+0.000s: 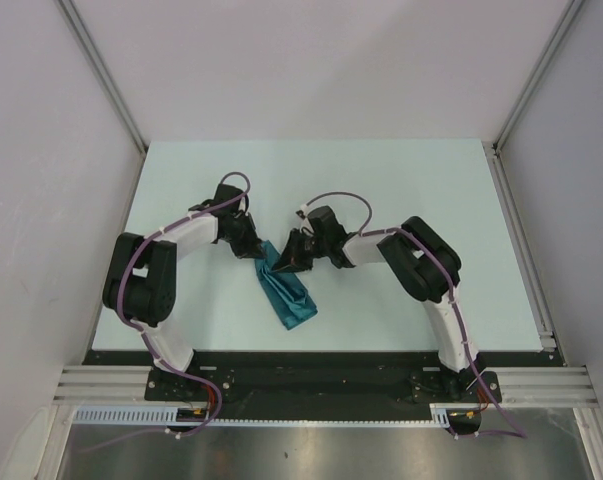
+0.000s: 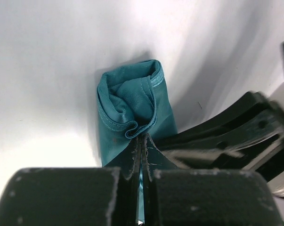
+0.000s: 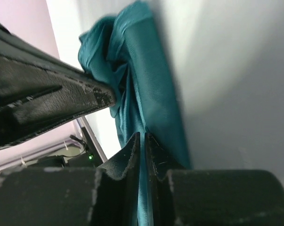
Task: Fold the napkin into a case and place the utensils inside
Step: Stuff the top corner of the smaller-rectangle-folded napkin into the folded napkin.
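Two claws grip the napkin (image 1: pixel 289 295). The left gripper (image 2: pixel 142 141) and right gripper (image 3: pixel 142 137) each pinch teal cloth at its far end. The bunched napkin sits mid-table (image 1: pixel 401 190), between the arms.

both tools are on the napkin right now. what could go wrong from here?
1. The left tool and right tool each pinch only a thin edge of the napkin; a tug could slip it free.
2. The napkin is bunched and twisted between them, not flat, so any fold may come out crooked.
3. The two tools sit very close together; they might collide if either moves inward.
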You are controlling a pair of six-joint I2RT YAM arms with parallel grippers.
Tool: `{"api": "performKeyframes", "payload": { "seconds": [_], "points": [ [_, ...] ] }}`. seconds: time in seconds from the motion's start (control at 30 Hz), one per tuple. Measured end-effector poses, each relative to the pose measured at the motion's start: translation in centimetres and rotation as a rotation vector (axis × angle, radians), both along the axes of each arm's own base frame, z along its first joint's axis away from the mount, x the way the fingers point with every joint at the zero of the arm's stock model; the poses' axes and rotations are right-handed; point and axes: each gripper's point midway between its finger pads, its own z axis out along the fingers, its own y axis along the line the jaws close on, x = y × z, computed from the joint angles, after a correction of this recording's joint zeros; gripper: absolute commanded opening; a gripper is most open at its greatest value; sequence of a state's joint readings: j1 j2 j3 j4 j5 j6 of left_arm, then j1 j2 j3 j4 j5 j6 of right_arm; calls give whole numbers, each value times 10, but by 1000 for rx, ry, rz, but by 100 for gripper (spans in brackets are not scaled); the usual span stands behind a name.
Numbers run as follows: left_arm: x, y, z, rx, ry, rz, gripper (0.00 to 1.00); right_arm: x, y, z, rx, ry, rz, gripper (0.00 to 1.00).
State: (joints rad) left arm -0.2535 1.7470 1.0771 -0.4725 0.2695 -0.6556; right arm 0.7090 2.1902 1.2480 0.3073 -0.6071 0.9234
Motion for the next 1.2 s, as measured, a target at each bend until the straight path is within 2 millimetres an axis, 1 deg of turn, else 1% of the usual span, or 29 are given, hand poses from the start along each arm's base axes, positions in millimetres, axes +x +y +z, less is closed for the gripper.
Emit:
{"api": "performKeyframes", "payload": {
  "seconds": [0.13, 0.27, 0.33, 0.4, 0.43, 0.5, 0.53, 0.63, 0.7, 0.8, 0.87, 0.93, 1.03, 1.07, 1.1, 1.13, 1.2],
  "points": [
    [2, -1, 0, -3, -9, 1, 0, -16, 13, -3, 2, -6, 34, 10],
    [5, -1, -4, -3, -12, 4, 0, -17, 18, -4, -10, -26, 33, 9],
    [7, -1, -7, -3, -9, 11, 3, -18, 19, -4, -10, -20, 30, 9],
    [8, -2, -9, -6, -8, 18, 18, -19, 20, -4, -9, -16, 34, 9],
    [8, -2, -10, -6, -8, 20, 32, -19, 20, -4, -9, -16, 34, 9],
    [8, -2, -11, -10, -14, 25, 40, -19, 20, -4, -9, -18, 36, 9],
    [8, -2, -11, -9, -17, 21, 46, -19, 20, -5, -11, -19, 37, 9],
    [4, 0, -5, -11, -36, 20, 52, -19, 19, -4, -16, -28, 44, 9],
    [1, 1, 4, -11, -59, 17, 53, -18, 18, -3, -26, -36, 48, 9],
    [0, 2, 25, -19, -118, 3, 53, -17, 14, -1, -53, -48, 54, 10],
    [1, 2, 37, -27, -154, -6, 49, -17, 10, 2, -75, -49, 55, 10],
    [1, 1, 46, -32, -180, -17, 43, -16, 4, 8, -94, -53, 53, 10],
    [-1, 3, 47, -27, -185, -26, 38, -9, -4, 24, -102, -78, 42, 11],
    [-3, 4, 46, -25, -179, -27, 39, -7, -7, 28, -104, -84, 38, 12],
    [-5, 5, 44, -21, -168, -26, 42, -4, -10, 35, -102, -96, 32, 13],
    [-6, 5, 43, -20, -163, -26, 45, -1, -12, 38, -101, -106, 27, 17],
    [-7, 7, 39, -11, -153, -31, 43, 4, -15, 43, -104, -118, 24, 18]
  ]
}}
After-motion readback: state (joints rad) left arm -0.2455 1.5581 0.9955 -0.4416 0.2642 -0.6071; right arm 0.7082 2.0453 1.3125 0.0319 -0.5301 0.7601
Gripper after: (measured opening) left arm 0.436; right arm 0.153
